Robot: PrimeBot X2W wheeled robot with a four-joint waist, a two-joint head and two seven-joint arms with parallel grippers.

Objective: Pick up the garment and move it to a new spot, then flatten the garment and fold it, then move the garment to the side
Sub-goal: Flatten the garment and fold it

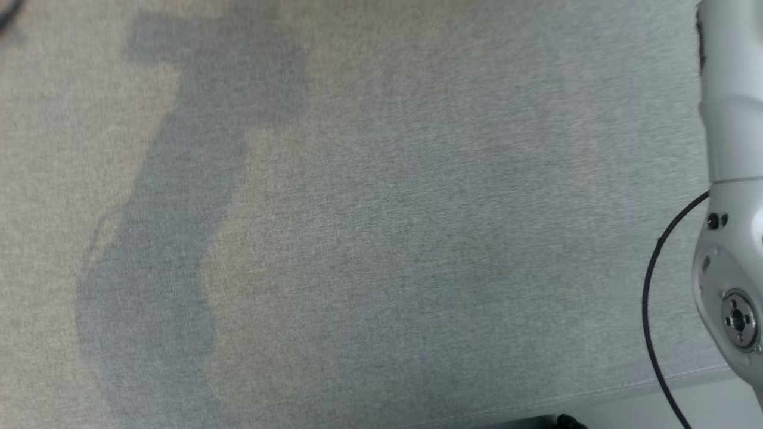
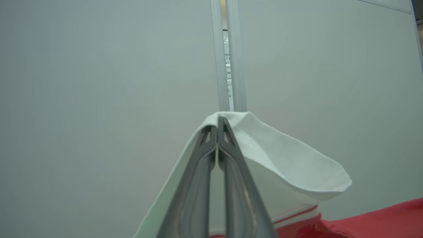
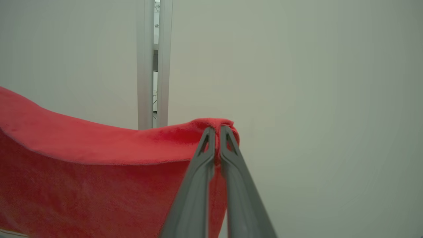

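The garment (image 3: pixel 82 165) is red and soft, with a white part (image 2: pixel 290 165) at one end. It hangs up in the air, in front of a pale wall (image 2: pixel 99 99). The right hand (image 3: pixel 216 129) is pinched tight on the red edge. The left hand (image 2: pixel 218 123) is pinched tight on the white part. The red cloth sags between the two hands. Down below is a grey surface (image 1: pixel 417 208) with a long shadow (image 1: pixel 173 238) on it. A pale arm (image 1: pixel 730 149) with a black cable (image 1: pixel 653 286) is at its right side.

Each hand seems to hold just a small bit of cloth. If one hand pulls too hard or too fast, that bit could slip out. Then the garment would drop in a heap and need a new grab. If the hands come down uneven, it could land with folds and be hard to flatten.
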